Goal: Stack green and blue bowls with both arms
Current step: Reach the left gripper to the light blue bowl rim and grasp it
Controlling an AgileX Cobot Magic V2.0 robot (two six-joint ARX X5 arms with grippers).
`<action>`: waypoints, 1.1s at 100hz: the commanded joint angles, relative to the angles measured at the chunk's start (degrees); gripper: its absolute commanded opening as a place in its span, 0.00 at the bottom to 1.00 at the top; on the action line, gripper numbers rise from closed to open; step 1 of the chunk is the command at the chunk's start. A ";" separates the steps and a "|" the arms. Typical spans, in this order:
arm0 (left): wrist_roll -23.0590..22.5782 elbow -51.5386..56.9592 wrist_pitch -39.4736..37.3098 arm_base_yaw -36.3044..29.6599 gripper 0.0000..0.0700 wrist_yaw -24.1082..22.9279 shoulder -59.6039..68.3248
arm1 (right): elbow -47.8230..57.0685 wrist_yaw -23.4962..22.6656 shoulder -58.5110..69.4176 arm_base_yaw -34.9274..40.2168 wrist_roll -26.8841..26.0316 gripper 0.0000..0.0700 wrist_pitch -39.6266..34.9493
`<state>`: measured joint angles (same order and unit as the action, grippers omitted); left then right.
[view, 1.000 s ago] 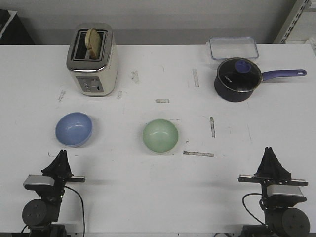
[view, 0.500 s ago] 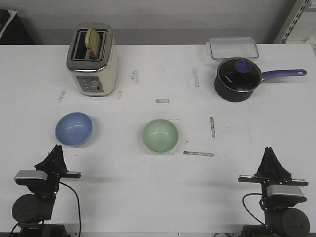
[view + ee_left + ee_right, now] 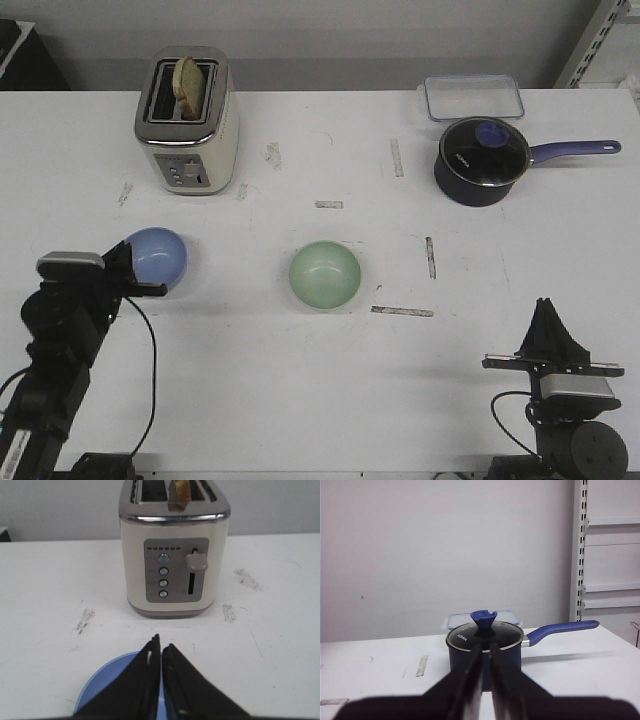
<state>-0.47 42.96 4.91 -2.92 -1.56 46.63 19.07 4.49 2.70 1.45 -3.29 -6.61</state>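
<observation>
Moved up and forward since half a second ago: left arm, from the lower left corner of the front view to the near rim of the light periwinkle blue glossy bowl (image 3: 157,258), left pincer (image 3: 125,262) now overlapping that bowl's left side. Right arm unchanged, parked at lower right, right pincer (image 3: 549,318) pointing up the frame over bare white tabletop (image 3: 300,380). Pale mint green glossy bowl (image 3: 325,274) upright at centre, well apart from both arms and from the blue bowl. Cream and chrome toaster (image 3: 187,120) with a bread slice (image 3: 187,82) in its slot at upper left. Dark blue lidded saucepan (image 3: 482,160) with long blue handle at upper right, clear plastic lidded container (image 3: 472,98) just behind it. Scuffed tape marks scattered across the tabletop.

Left wrist view: left pincer fingers (image 3: 145,680) nearly together, only a thin slit between the tips, nothing held. Blue bowl directly beneath and behind the fingers at bottom centre, partly hidden by them; contact not clear. Toaster straight ahead, filling the upper centre, lever and four round buttons facing the camera.

Right wrist view: right pincer fingers (image 3: 467,680) close together with a narrow gap, empty. Saucepan centred beyond the tips, knob up, handle toward the right, container behind it, grey wall and white slotted shelving upright (image 3: 578,550) at right.
</observation>
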 commanded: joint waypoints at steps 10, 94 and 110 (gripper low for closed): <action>2.75 11.17 8.70 -0.04 0.00 -0.09 10.21 | 0.00 0.02 -0.20 0.09 -0.72 0.02 0.57; 12.09 29.48 43.47 19.89 0.59 13.09 33.99 | 0.00 0.02 -0.20 0.09 -0.72 0.02 0.57; 12.09 29.48 43.04 19.78 0.59 13.22 37.75 | 0.00 0.02 -0.20 0.09 -0.72 0.02 0.57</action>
<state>11.55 71.20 48.18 16.73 11.27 82.30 19.07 4.51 2.70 1.45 -3.31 -6.61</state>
